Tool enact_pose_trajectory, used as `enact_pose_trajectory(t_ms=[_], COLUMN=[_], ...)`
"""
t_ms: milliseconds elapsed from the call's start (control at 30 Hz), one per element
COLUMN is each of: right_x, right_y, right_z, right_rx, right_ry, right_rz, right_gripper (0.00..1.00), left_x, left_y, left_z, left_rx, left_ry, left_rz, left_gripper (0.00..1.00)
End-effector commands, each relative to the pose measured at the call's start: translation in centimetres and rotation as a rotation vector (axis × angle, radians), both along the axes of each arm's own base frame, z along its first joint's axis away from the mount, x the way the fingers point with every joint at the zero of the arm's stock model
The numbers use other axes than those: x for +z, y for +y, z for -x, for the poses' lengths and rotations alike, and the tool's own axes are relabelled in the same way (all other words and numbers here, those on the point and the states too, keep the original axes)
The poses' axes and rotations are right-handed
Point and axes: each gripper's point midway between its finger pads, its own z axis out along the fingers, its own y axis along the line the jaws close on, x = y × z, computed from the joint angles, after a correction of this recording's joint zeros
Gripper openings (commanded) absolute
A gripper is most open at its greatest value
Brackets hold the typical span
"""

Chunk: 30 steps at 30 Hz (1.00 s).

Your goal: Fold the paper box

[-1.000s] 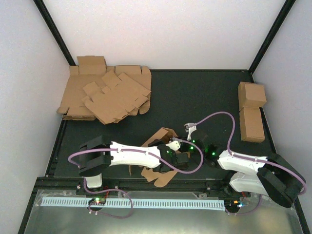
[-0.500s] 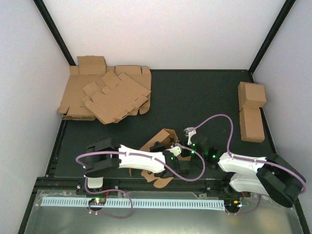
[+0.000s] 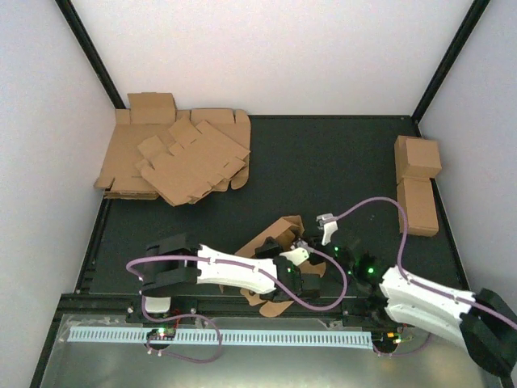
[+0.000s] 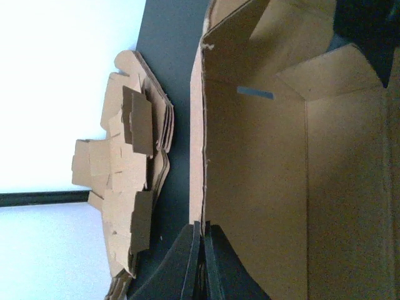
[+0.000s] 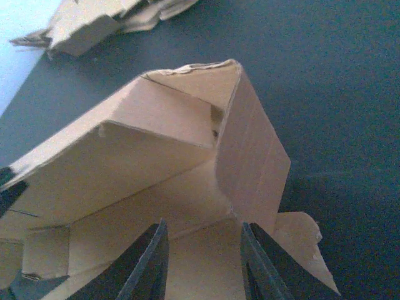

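**Partly raised, the box is pinned at one wall**

The box (image 3: 271,236) sits tilted near the front edge of the table (image 3: 339,162), between the two arms. Some of its walls are up and its flaps are loose.

The left gripper (image 4: 201,228) is clamped tight on the edge of one wall, with the cardboard pinched thin between its fingers. That hold probably anchors the box so it cannot slide or spring flat while the other arm works.

The right gripper (image 5: 203,230) hovers at the other end, jaws apart and gripping nothing, just over an upright end panel and a tucked-in corner flap. Parted like this, it seems free to press that panel or take a new hold.

The blanks (image 3: 174,162) lie far left and the cartons (image 3: 418,182) far right. Both are well apart from the box, which leaves room to fold.
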Motion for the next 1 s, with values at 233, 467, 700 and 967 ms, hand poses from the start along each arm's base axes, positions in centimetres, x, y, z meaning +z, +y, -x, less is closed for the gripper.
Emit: enact_pose_trajectory(t_ms=[233, 467, 700, 967], right_x=[7.2, 6.3, 7.2, 1.7], right_y=[-2.3, -4.5, -2.5, 1.0], right_z=[-1.1, -5.3, -10.6, -15.1], right_rx=[-0.096, -0.190, -0.052, 0.062], right_ry=[-0.229, -0.097, 0.088, 0.381], right_rz=[-0.189, -0.190, -0.305, -0.348], right_gripper=[0.39, 0.39, 0.37, 0.25], left_x=[-1.4, -1.3, -1.1, -1.1], left_y=[-0.4, -0.5, -0.7, -1.0], left_z=[-0.4, -0.3, -0.2, -0.1], left_rx=[0.008, 0.005, -0.002, -0.008], left_ry=[0.029, 0.025, 0.022, 0.026], left_rz=[-0.022, -0.024, -0.022, -0.024], left_gripper=[0.01, 0.02, 0.01, 0.01])
